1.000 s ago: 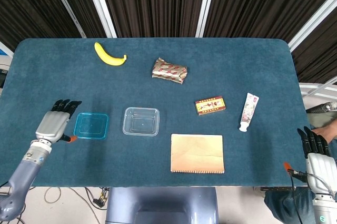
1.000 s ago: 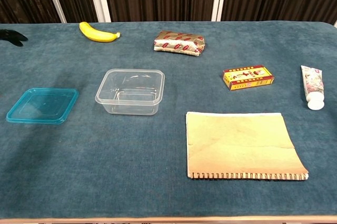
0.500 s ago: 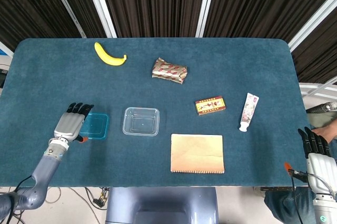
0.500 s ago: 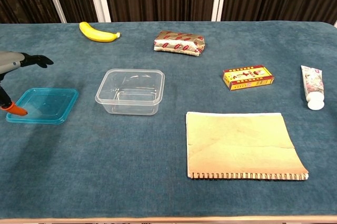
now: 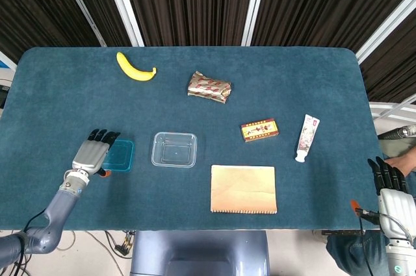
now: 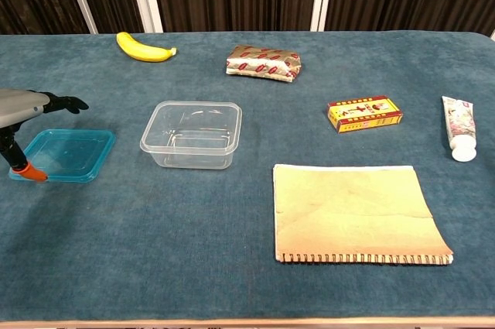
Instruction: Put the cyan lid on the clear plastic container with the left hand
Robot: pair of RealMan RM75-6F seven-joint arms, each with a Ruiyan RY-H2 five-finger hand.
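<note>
Cyan lid (image 6: 63, 154) lying flat on the blue-carpeted table (image 5: 58, 94), near the left edge and toward the front, just left of the clear plastic container (image 6: 191, 135) but not touching it. Container open-topped, upright, nothing inside as far as can be seen. Left hand (image 5: 92, 155) spread flat over the lid's left part, palm down, fingers (image 6: 68, 103) stretched out and apart above the lid, orange-tipped thumb down at the lid's front left corner in the chest view; hard to say whether it actually touches. Nothing gripped there. Right hand (image 5: 389, 185) parked off the table's right front corner, dark fingers straight, close side by side and pointing level toward the back, holding nothing. Banana (image 5: 134, 68) up at the back left, foil snack packet (image 5: 208, 87) at the back around the middle. Small red and yellow box (image 5: 259, 130) right of centre, and a toothpaste-like tube (image 5: 306, 137) further right, cap end toward the front. Tan spiral notebook (image 5: 243, 188) closed at the front edge, right of the container and in front of the box. Dark slatted curtain (image 5: 195, 3) behind the far edge.
</note>
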